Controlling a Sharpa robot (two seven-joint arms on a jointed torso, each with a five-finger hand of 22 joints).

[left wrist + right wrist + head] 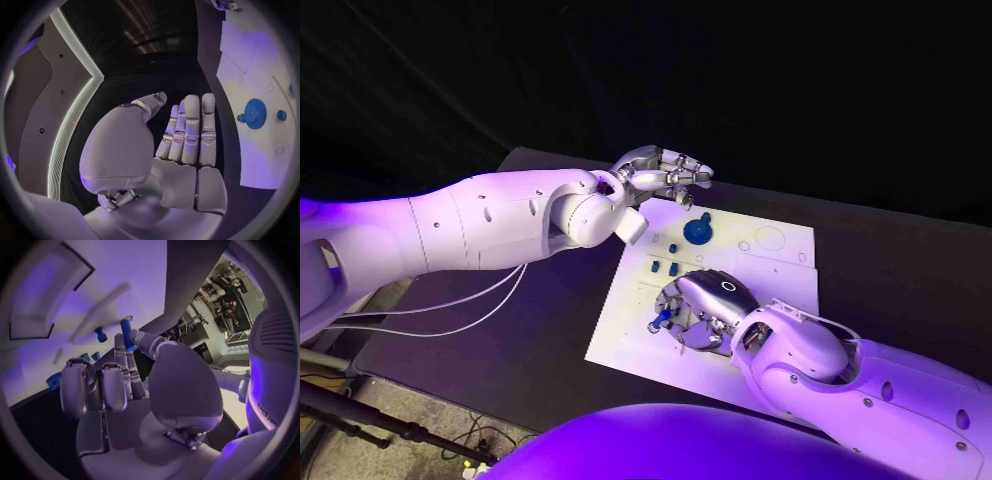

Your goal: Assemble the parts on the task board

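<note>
Pinching a small blue cylindrical peg (658,320) (smooth, plastic-looking) between thumb and finger, the right hand (707,308) hovers over the flat white task board (783,262). A round blue gear (700,230) sits farther along. The left hand (661,172) hangs beyond the board's edge, fingers partly curled, holding nothing.

I see violet light washing both arms and the white board (776,250), the surroundings black. My wrist views bend straight edges at the rim; the nearest fingers look soft.
</note>
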